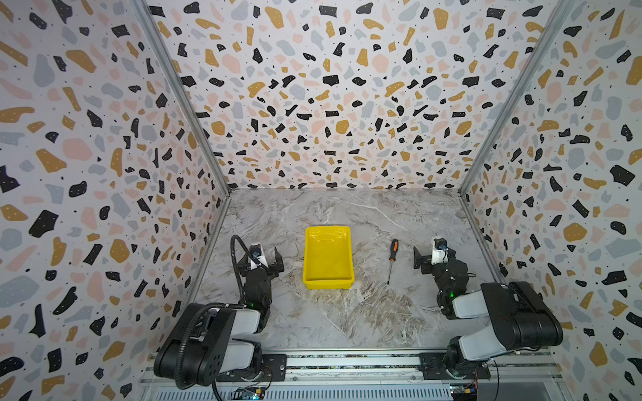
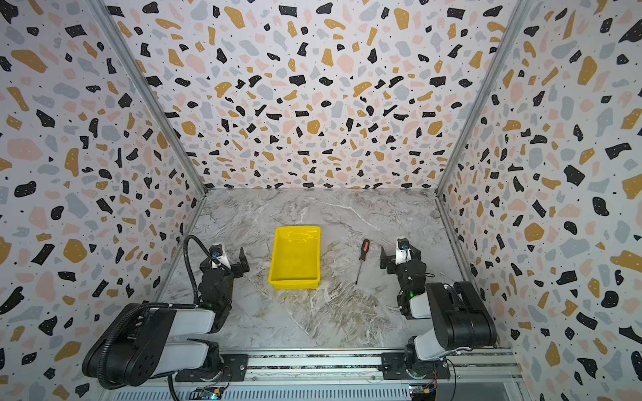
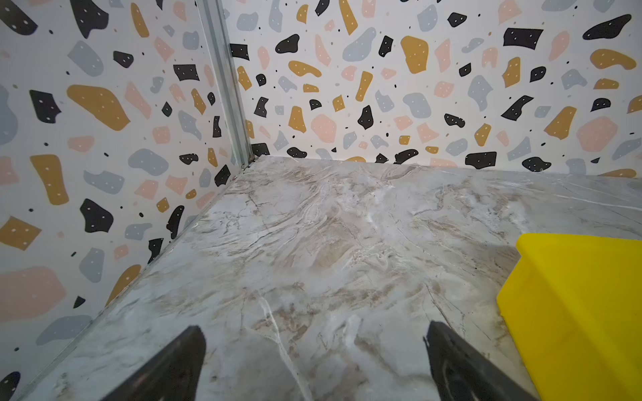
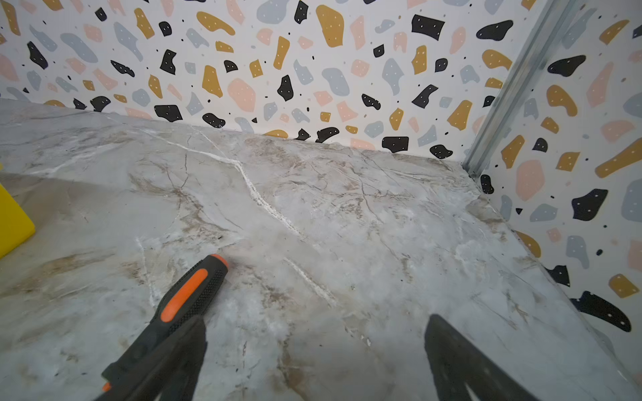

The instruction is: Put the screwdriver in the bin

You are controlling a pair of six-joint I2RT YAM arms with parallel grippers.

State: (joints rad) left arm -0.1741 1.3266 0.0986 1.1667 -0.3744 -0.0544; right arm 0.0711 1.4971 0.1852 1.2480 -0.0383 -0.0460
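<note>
Just outside the bin-side finger [image 4: 166, 364] of the right gripper [image 4: 316, 323], the screwdriver [image 4: 187, 298] lies flat on the marble table [image 1: 347, 312]; it is not between the fingers, whose wide gap frames only bare marble. In the right wrist view that finger overlaps the lower handle, but in both top views the tool [image 1: 392, 259] sits a little apart from the gripper [image 1: 434, 258], so I judge there is no contact. Its long axis runs roughly along the fingers' own pointing direction, with the orange-and-black handle ahead of the fingertips and the thin shaft trailing back past them toward the arm's base. The jaws stand fully apart and hold nothing; to straddle the handle they would, in my judgement, need to shift sideways toward the bin.

Beyond the screwdriver from these fingers sits the yellow bin [image 1: 328, 257], its long sides nearly parallel to the tool [image 2: 361, 260]; it is empty [image 2: 294, 257]. The left gripper [image 3: 312, 328] is also spread wide and empty, with the bin's wall [image 3: 573, 295] just beyond its inner finger; the bin lies between it and the screwdriver, so the right arm is clearly nearer.
</note>
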